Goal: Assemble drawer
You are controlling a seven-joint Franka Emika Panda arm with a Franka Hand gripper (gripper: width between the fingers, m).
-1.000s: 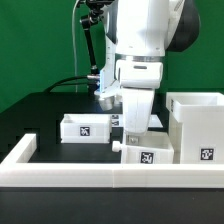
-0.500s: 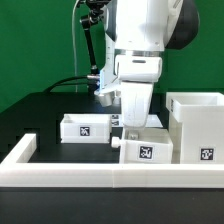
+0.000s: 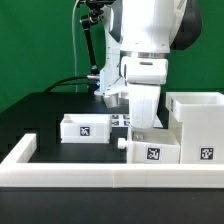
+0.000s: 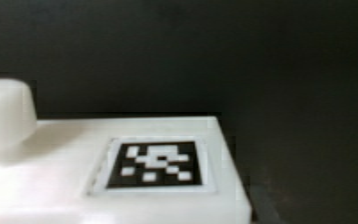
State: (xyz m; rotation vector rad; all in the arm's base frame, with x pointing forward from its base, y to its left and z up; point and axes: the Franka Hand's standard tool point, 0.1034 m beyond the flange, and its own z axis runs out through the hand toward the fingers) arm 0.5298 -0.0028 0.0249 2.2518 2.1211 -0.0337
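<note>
A small white drawer tray (image 3: 150, 151) with a black tag and a round knob (image 3: 123, 144) sits low at the front, close beside the tall white drawer case (image 3: 196, 125) on the exterior view's right. My gripper (image 3: 143, 129) reaches down onto the tray from above and appears shut on it; a fingertip shows below the hand. The wrist view shows the tray's side (image 4: 69, 150) very close, with its tag (image 4: 158, 163) and knob (image 4: 2, 115), and no fingers. A second small tray (image 3: 85, 127) lies apart on the left.
A white L-shaped rail (image 3: 90, 173) runs along the table's front and up the exterior view's left. The marker board (image 3: 121, 119) lies flat behind the trays. Black cables and a stand rise at the back.
My gripper and the tagged tray under it have moved together toward the exterior view's right, closing in on the tall drawer case. The left tray has not moved.
</note>
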